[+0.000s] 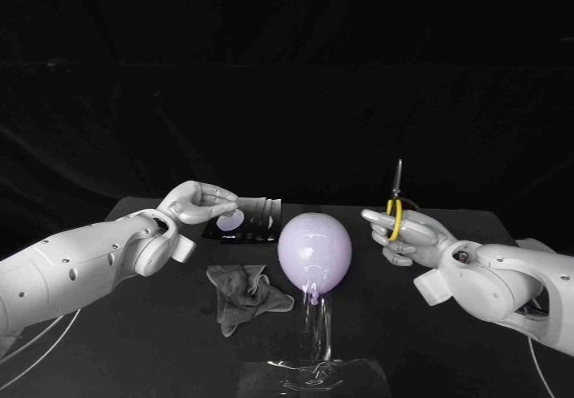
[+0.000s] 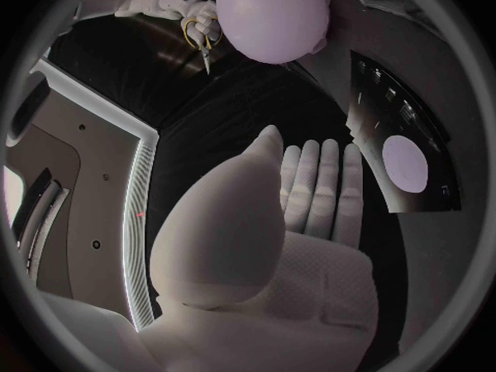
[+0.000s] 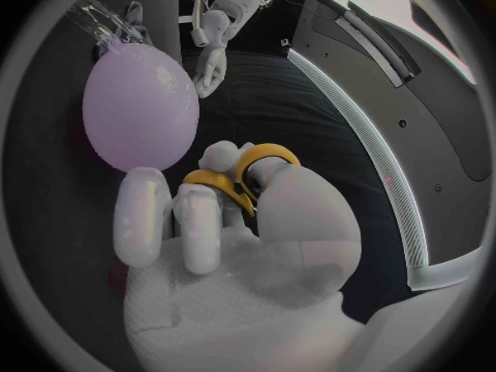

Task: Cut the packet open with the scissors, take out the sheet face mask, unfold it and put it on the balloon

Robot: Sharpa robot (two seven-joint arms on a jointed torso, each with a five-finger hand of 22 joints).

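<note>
The purple balloon [image 1: 314,251] [image 2: 274,12] [image 3: 140,107] stands on a clear stand [image 1: 317,365] at the table's middle. My right hand [image 1: 413,236] [image 3: 227,248] is raised to the right of it and grips the yellow-handled scissors [image 1: 395,203] [image 3: 243,174] [image 2: 199,35], blades closed and pointing up. The dark packet [image 1: 245,225] [image 2: 403,157] with a pale round mark lies flat behind and left of the balloon. My left hand [image 1: 201,203] [image 2: 300,223] [image 3: 212,58] hovers at its left edge, fingers straight, holding nothing.
A crumpled grey sheet [image 1: 245,294] [image 3: 132,16] lies on the black table [image 1: 143,348] in front of the packet, left of the balloon's stand; I cannot tell whether it is the mask.
</note>
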